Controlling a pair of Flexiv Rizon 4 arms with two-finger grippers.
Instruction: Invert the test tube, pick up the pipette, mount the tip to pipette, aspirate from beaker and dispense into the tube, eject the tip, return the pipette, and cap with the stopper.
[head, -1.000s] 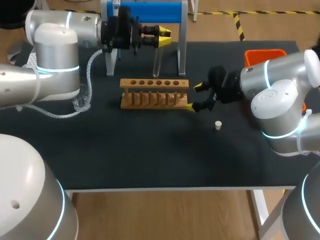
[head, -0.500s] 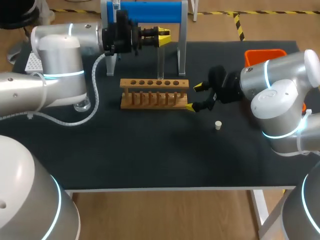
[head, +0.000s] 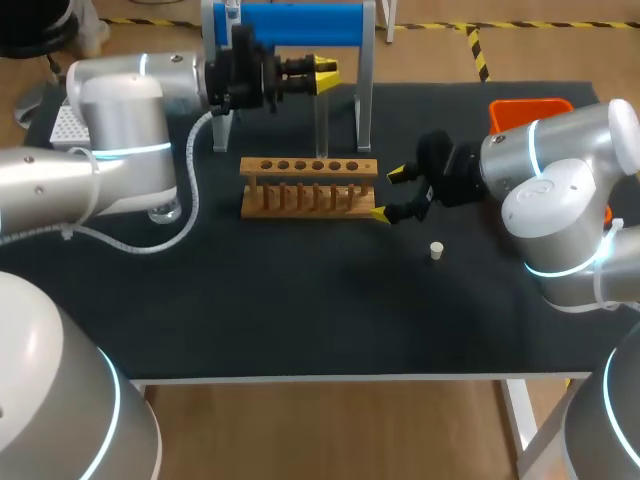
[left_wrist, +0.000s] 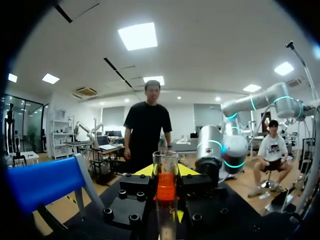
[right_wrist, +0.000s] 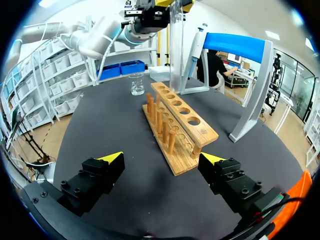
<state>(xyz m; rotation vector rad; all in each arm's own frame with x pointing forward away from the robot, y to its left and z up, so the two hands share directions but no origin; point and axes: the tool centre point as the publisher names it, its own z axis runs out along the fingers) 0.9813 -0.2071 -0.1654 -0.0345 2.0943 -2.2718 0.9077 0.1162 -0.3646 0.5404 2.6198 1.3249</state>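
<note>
Two grippers were in view over the black table (head: 300, 320). Left gripper (head: 325, 76) was closed on the test tube (head: 320, 125), fingers pinching it from both sides near its upper end; the tube hung upright and clear of the table, at about 12 o'clock from the wooden rack (head: 310, 187) and in front of the blue pipette stand (head: 300, 24). From the left wrist, the same gripper (left_wrist: 165, 172) had the tube (left_wrist: 165, 212) standing between its yellow tips, open rim uppermost. Right gripper (head: 390, 195) sat low at 3 o'clock from the rack, just beside its end, fingers spread wide with nothing between them. From the right wrist, that gripper (right_wrist: 161, 159) showed both yellow tips well apart and the rack (right_wrist: 177, 132) running away ahead of it, its row of holes all vacant. Beyond the rack's far end stood the glass beaker (right_wrist: 137, 84); the held tube (right_wrist: 176, 47) rose above the rack, and the pipette (right_wrist: 196, 47) hung on the stand (right_wrist: 235, 46). Stopper (head: 436, 250), small and white, stood on the table at 4 o'clock from the rack, near the right gripper but apart from it. Beaker (head: 166, 211) lay at 9 o'clock from the rack, partly hidden under the left arm. Orange bin (head: 530, 108) sat at 2 o'clock, behind the right arm.
</note>
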